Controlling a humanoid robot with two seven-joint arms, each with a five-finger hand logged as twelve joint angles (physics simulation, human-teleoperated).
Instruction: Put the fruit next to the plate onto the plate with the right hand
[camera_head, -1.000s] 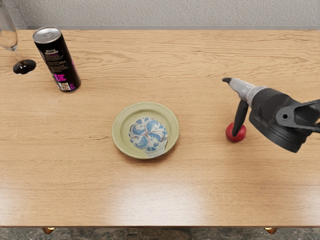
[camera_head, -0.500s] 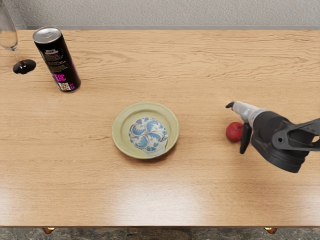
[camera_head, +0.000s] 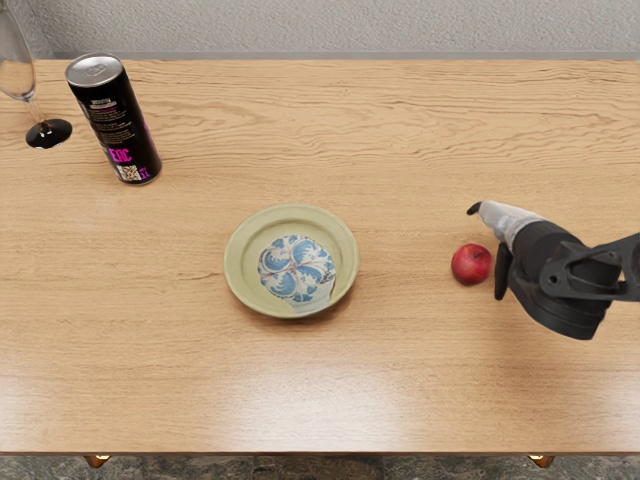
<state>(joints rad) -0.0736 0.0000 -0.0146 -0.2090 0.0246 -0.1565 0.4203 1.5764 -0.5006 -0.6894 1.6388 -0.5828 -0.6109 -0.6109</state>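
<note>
— What is under you, and what is around?

— A table (camera_head: 400, 130) of light wood, with the grain running from side to side. Behind its far edge there is a grey wall (camera_head: 350, 25), and under the near edge I see a strip of dark floor (camera_head: 320, 468). At the far left corner stands a wine glass (camera_head: 48, 133) (only a part of it is in the picture). Just to the right of it stands a black can (camera_head: 113, 118) with pink letters, upright.

— And the plate?

— The plate (camera_head: 238, 262) lies near the middle of the table. It has a pale green rim and a blue and white pattern in the centre.

— Where is the fruit, and how does it look?

— The fruit (camera_head: 471, 264) is small, round and red (an apple, I think). It sits on the bare wood to the right of the plate, apart from it.

— Which way does it point?

— I cannot tell. It looks almost like a ball, so no long axis shows, and I cannot make out a stem.

— And your hand?

— My right hand (camera_head: 545, 275) comes in from the right edge and is just beside the fruit, on its right side. The fingers are apart and they clamp nothing. One grey finger (camera_head: 495, 214) stretches to the upper left, and a dark one hangs down close to the fruit. Whether this one touches it, I cannot say.
</note>
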